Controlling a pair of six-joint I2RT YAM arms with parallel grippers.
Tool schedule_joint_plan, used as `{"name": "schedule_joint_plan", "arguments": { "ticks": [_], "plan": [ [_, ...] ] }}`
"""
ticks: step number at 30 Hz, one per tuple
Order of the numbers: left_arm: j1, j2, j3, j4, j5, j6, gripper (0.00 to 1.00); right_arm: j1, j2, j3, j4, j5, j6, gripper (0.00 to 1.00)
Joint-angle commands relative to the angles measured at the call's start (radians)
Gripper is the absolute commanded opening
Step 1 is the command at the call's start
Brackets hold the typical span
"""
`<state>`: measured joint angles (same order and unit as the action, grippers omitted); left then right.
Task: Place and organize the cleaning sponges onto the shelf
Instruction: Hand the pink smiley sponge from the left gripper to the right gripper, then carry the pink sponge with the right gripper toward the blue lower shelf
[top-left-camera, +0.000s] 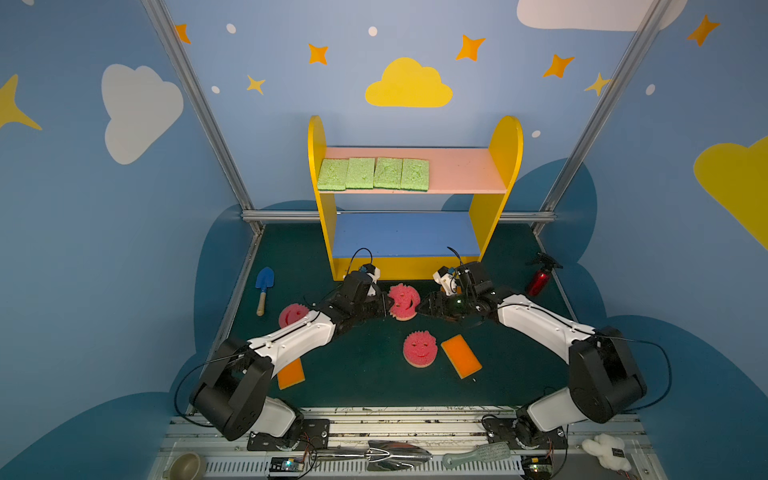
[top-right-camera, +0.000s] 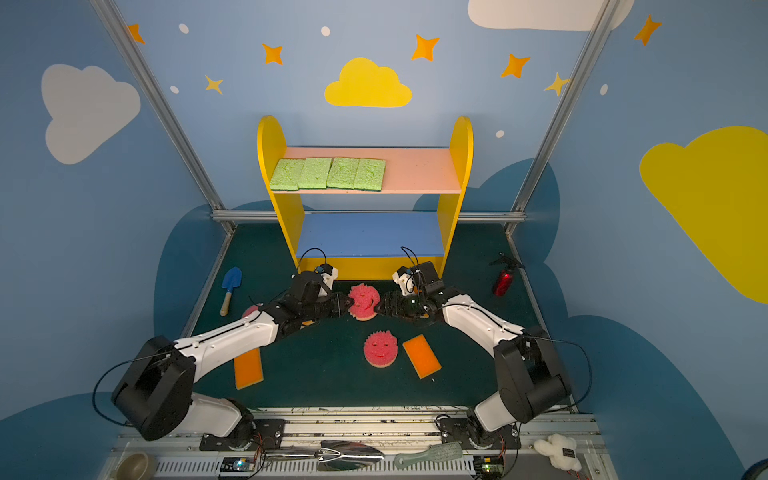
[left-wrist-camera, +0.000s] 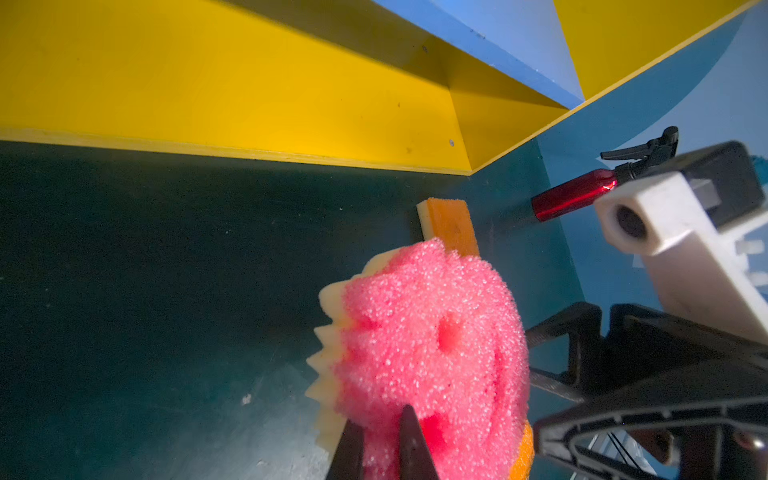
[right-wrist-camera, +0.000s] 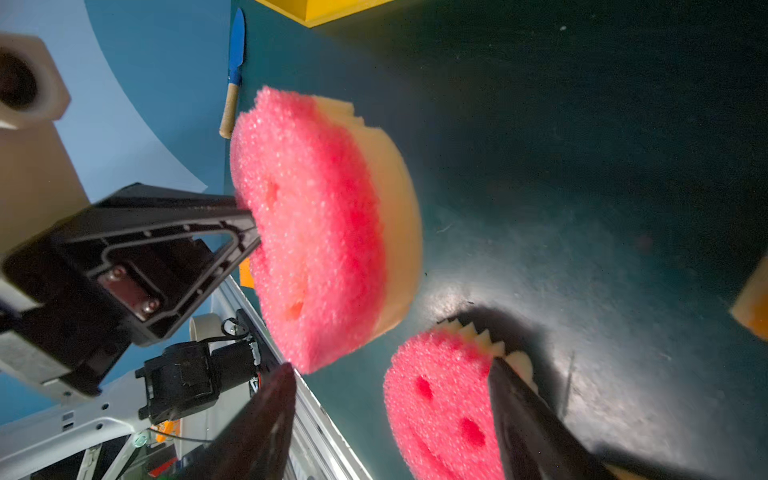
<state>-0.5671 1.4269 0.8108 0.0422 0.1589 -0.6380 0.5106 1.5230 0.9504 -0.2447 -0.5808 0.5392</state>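
shelf (top-left-camera: 505, 141): yellow sides and base, pink top board (top-left-camera: 461, 166), blue middle board (top-left-camera: 403, 235). green sponges (top-left-camera: 374, 173): light green, porous. smiley sponge (left-wrist-camera: 432, 353): pink-red speckled face, cream back; second smiley sponge (top-left-camera: 420, 348) same. orange sponges (top-left-camera: 460, 355): orange top, yellow edge. bench (top-left-camera: 365, 382) dark green. trowel (top-left-camera: 264, 278) blue, wood handle. spray bottle (top-left-camera: 539, 281) red, black head. walls (top-left-camera: 83, 249) blue with white and yellow clouds, orange stars.

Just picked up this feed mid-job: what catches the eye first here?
A round pink smiley-face sponge hangs on edge in front of the yellow shelf. It is pinched by the left gripper, with the right gripper open close beside it. Four light green porous rectangular sponges sit in a row on the left part of the shelf's pink top board.
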Motion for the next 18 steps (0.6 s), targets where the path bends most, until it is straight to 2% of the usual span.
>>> {"name": "schedule_joint_plan", "arguments": {
  "ticks": [1, 5, 8, 12, 18],
  "plan": [
    [0.017, -0.054, -0.018, -0.034, 0.020, 0.009, 0.03, 0.005, 0.025, 0.034, 0.061, -0.052, 0.044, 0.68],
    [0.036, -0.097, -0.047, -0.016, 0.044, -0.004, 0.03, 0.006, 0.052, 0.037, 0.115, -0.079, 0.079, 0.63],
    [0.045, -0.108, -0.093, 0.072, 0.067, -0.046, 0.03, 0.006, 0.074, 0.034, 0.168, -0.117, 0.110, 0.63],
    [0.053, -0.086, -0.091, 0.088, 0.118, -0.060, 0.03, 0.005, 0.091, 0.029, 0.247, -0.163, 0.156, 0.62],
    [0.062, -0.099, -0.098, 0.113, 0.123, -0.077, 0.03, 0.003, 0.111, 0.024, 0.296, -0.180, 0.185, 0.46]
  ]
}}
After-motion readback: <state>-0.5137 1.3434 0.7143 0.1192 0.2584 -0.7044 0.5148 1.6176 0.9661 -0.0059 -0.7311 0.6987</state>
